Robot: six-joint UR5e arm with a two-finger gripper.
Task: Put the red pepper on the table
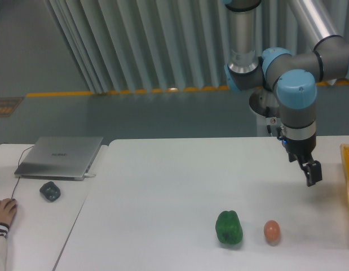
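The gripper (313,173) is hanging above the right part of the table (163,192), carrying nothing; whether its fingers are parted or closed cannot be told from this angle. The red pepper is not showing anywhere in this view. A green pepper (229,227) is sitting near the front edge, with an orange-brown egg (271,231) just beside it on the right.

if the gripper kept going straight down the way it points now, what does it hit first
Most likely bare table. The gripper points down, tilted slightly right, over an empty white patch. The egg and green pepper lie nearer the camera and to the left, though depth is hard to judge from one view.
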